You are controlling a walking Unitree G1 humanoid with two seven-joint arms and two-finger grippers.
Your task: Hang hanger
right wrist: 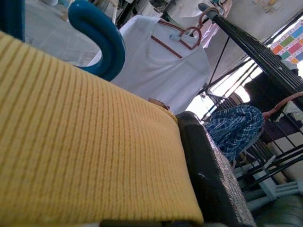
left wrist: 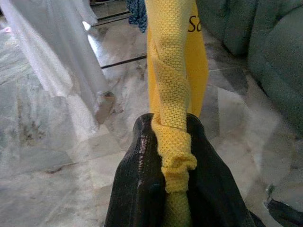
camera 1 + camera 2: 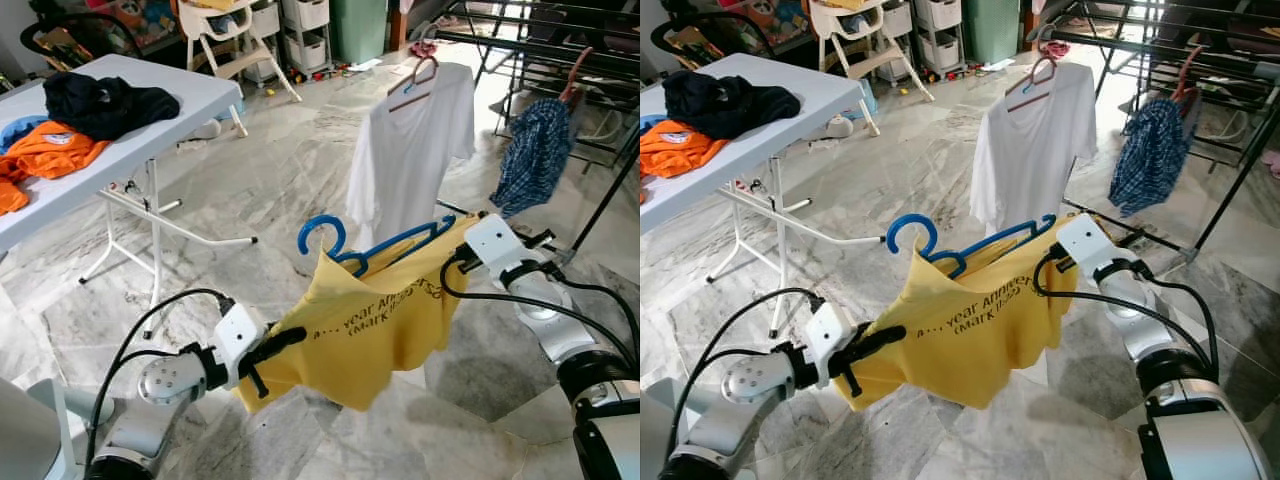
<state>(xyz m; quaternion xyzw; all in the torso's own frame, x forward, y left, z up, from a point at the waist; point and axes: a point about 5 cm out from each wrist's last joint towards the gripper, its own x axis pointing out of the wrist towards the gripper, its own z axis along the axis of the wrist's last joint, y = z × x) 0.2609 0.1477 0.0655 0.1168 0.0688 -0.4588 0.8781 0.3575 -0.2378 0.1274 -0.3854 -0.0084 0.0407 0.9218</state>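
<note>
Left wrist view: left gripper (image 2: pixel 175 189) fingers (image 2: pixel 137 189) clamped on bunched hem of yellow shirt (image 3: pixel 385 325). Right gripper (image 3: pixel 462 238) closed on shirt's shoulder w/ blue hanger (image 3: pixel 345 245) only partly inside collar. Shirt held mid-air btwn both arms, near white shirt (image 3: pixel 410 140) on drying rack (image 3: pixel 520 45).

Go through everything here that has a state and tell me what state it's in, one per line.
Yellow shirt: only partly on the blue hanger, held mid-air.
Left pincer: shut on yellow shirt.
Right pincer: at the shirt's other shoulder.
White shirt: hung on rack.
Plaid shirt: hung on rack.
Black garment: heaped on table.
</note>
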